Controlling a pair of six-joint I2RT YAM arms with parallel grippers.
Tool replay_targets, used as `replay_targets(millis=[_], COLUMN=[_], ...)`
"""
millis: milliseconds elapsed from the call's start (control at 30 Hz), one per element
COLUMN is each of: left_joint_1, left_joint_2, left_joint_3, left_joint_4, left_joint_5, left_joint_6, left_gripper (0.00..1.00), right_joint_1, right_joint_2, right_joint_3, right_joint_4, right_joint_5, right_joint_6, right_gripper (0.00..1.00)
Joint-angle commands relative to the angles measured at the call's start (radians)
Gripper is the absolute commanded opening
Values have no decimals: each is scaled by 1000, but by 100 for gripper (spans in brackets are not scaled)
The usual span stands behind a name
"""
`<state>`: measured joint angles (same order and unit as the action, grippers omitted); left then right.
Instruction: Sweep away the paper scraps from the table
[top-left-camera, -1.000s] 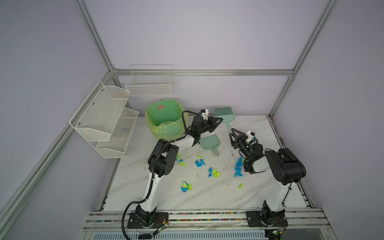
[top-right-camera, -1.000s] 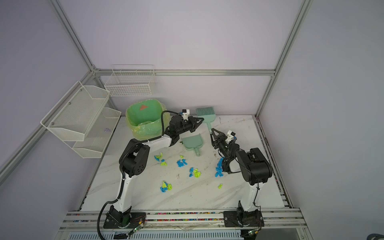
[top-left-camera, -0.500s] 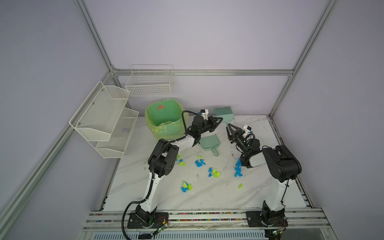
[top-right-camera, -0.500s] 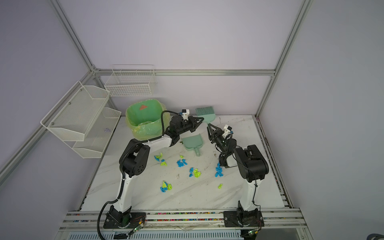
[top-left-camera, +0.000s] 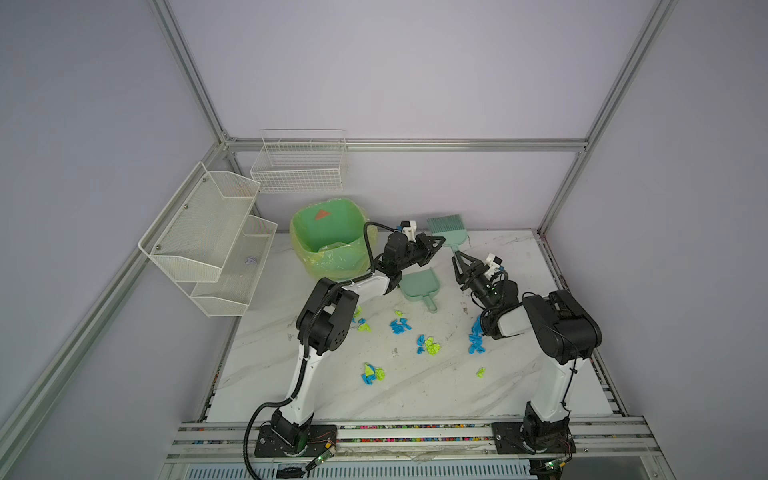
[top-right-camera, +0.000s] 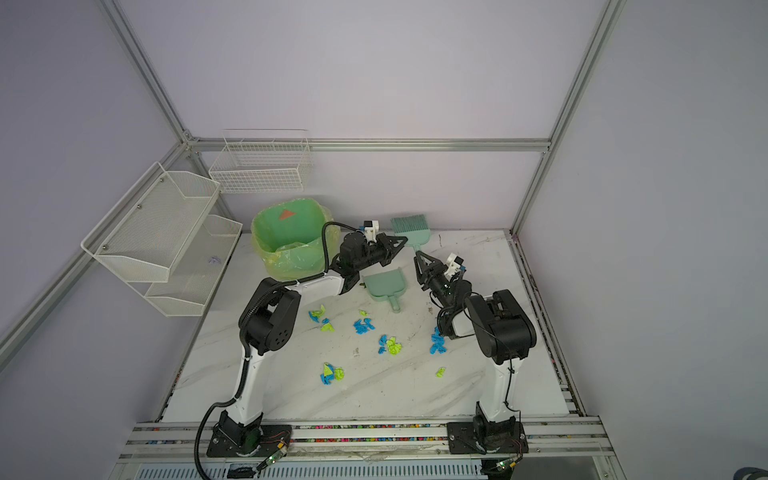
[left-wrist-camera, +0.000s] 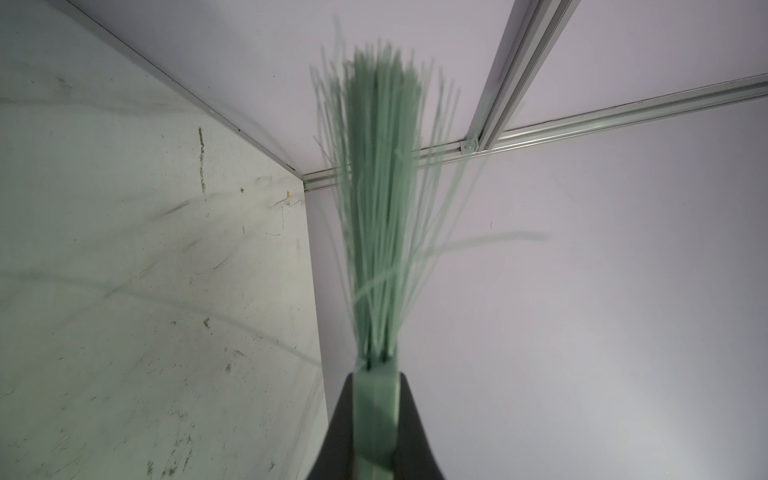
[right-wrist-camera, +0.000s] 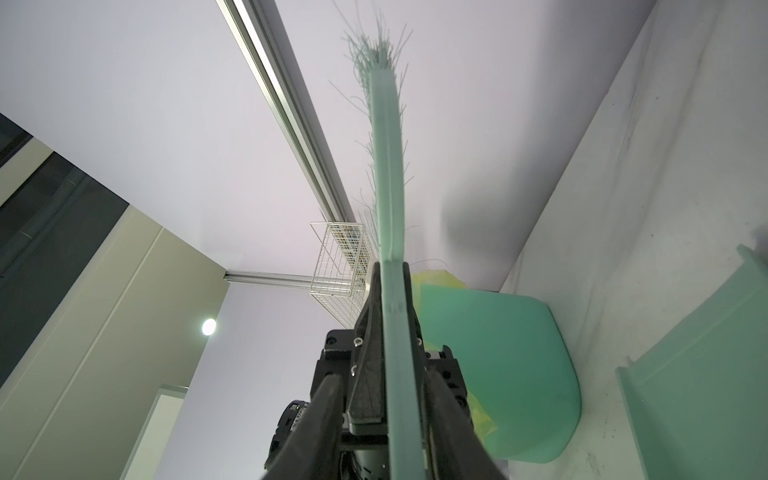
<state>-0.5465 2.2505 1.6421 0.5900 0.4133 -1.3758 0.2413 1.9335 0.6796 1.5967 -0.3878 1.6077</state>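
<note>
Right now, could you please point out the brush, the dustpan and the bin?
brush (top-left-camera: 445, 224): in a top view, on its bristle head.
dustpan (top-left-camera: 419, 284): in a top view, on its scoop.
bin (top-left-camera: 345, 225): in a top view, on its inner wall.

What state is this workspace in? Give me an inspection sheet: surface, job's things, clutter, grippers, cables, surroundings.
Surface: white marble-patterned table, scuffed and streaked.
Job's things: bright blue and yellow-green paper scraps lie scattered in clusters mid-table; none seen in the pale green plastic dustpan, which lies flat behind them.
Clutter: small pale lilac wad inside the white mesh two-tier shelf.
Grippers: left gripper shut on the pale green bristle brush, bristles raised toward the back wall; right gripper open, straddling the handle's end.
Cables: black cable arches from the left arm beside the green bin with yellow-green liner; no snag seen.
Surroundings: white wire basket on the back wall.
</note>
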Motion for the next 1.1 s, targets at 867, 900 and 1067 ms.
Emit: replay_targets(millis=[867, 900, 1067], left_joint_1=[2, 2, 2], left_joint_2=[-79, -79, -90], left_joint_3=[-59, -58, -72], left_joint_4=[54, 55, 60], left_joint_5=[-15, -15, -22], left_joint_6=[11, 11, 10], left_gripper=[0, 0, 5], right_joint_1=[3, 3, 3], right_joint_2=[-68, -68, -78], right_joint_3=[-6, -5, -9], right_joint_4=[258, 255, 245], right_joint_5=[66, 63, 52], right_joint_6=[15, 15, 11], right_gripper=[10, 6, 0])
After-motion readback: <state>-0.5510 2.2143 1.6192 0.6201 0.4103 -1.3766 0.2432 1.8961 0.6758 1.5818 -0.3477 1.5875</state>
